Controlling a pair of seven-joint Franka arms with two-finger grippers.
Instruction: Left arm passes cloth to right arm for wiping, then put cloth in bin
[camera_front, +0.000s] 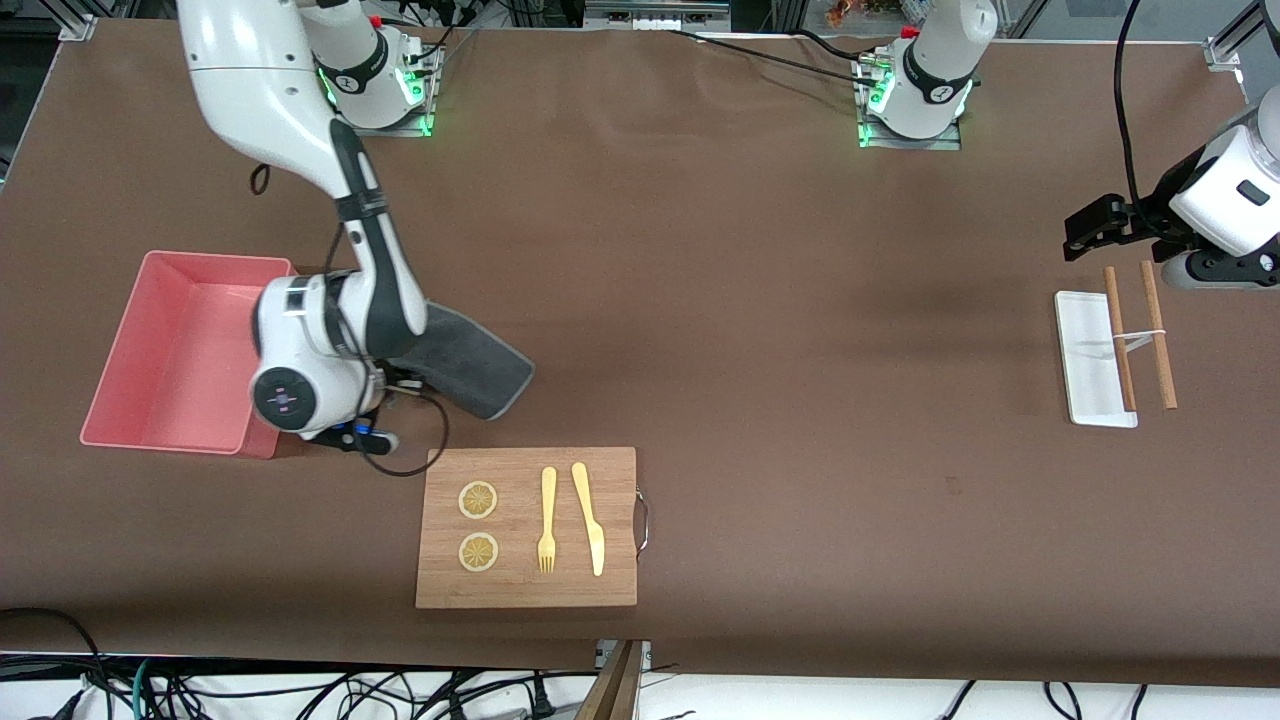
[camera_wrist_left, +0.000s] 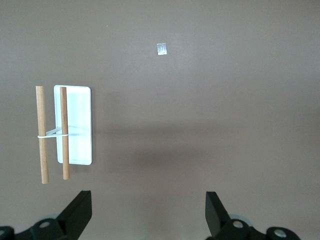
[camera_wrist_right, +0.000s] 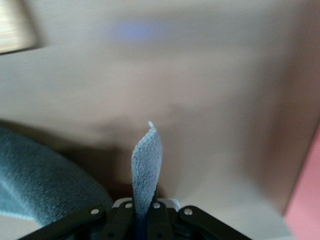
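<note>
My right gripper (camera_front: 398, 382) is low over the table beside the pink bin (camera_front: 185, 350), between the bin and the wooden cutting board. In the right wrist view its jaws (camera_wrist_right: 146, 212) are shut on an edge of the dark grey cloth (camera_wrist_right: 147, 165). The rest of the cloth (camera_front: 472, 366) hangs over the table toward the middle. A pink wall of the bin (camera_wrist_right: 307, 200) shows in the right wrist view. My left gripper (camera_front: 1085, 228) is open and empty, up over the table by the small white tray; its jaws (camera_wrist_left: 148, 205) stand wide apart.
A wooden cutting board (camera_front: 525, 525) with two lemon slices, a fork and a knife lies nearer the front camera than the cloth. A small white tray (camera_front: 1092, 360) with two wooden sticks (camera_front: 1160, 335) on it lies at the left arm's end.
</note>
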